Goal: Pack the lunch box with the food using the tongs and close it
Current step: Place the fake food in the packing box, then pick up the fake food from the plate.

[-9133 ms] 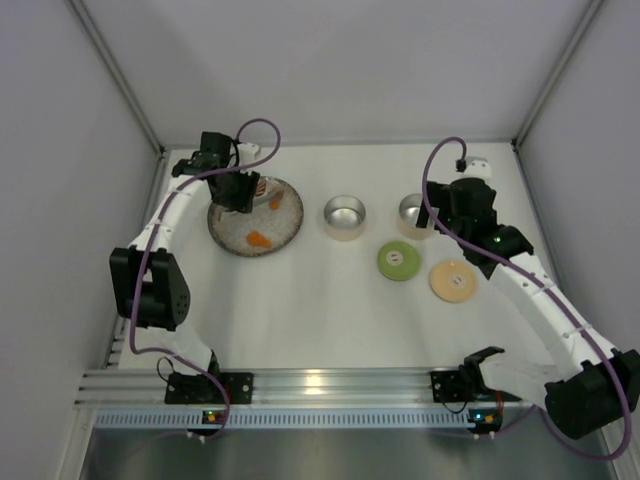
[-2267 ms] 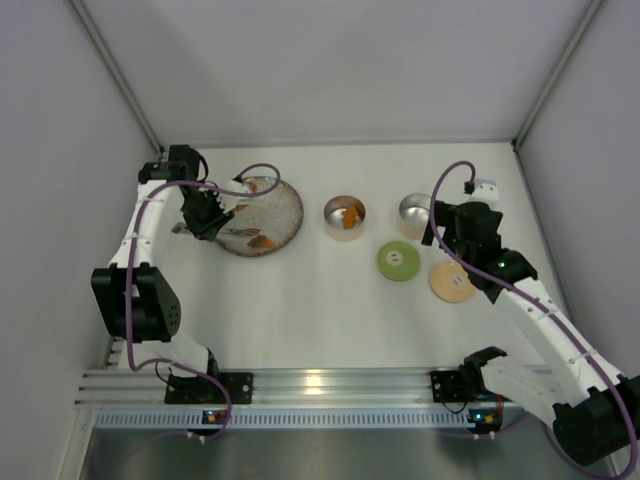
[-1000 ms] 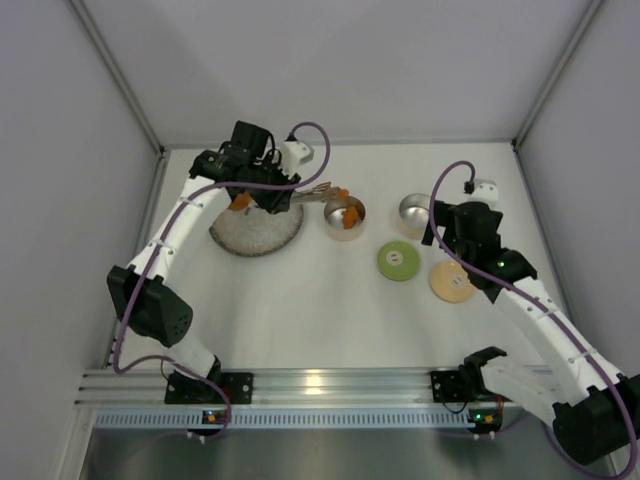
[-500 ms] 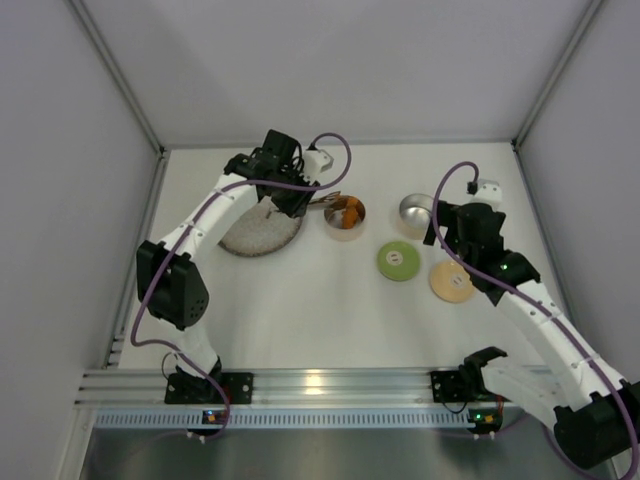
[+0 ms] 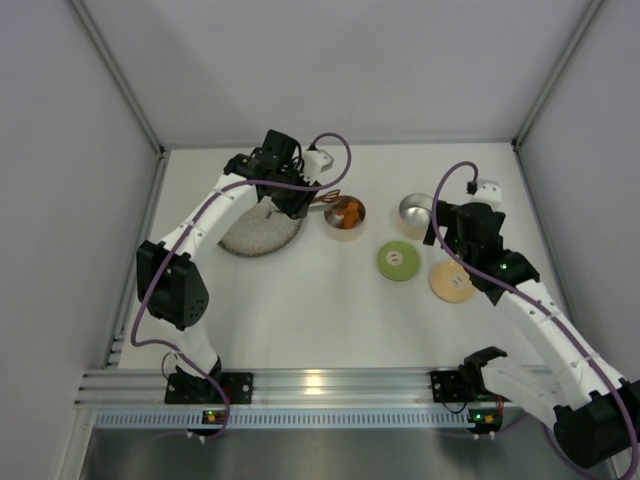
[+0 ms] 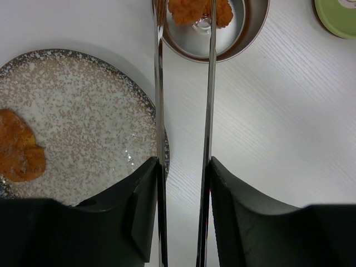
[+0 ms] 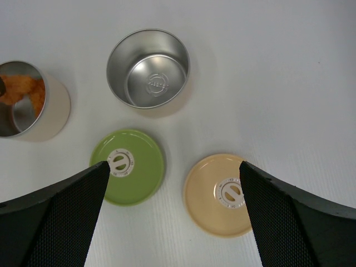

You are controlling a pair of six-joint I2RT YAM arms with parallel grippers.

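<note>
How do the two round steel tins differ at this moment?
The left shiny steel tin holds orange food chunks; the right shiny steel tin is bare inside. The tips of the slim silver tongs reach over the left tin, not the right one. Both stand upright with no lid on.

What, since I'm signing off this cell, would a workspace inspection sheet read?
Surface: white table.
Job's things: round steel tin holding orange food chunks; second steel tin empty; one orange chunk on speckled grey plate; round green lid, round tan lid lying off.
Clutter: nothing seen.
Grippers: left gripper holds slim silver metal tongs, tips over filled tin; right gripper open above lids.
Cables: purple cable on each arm.
Surroundings: white walls.
</note>
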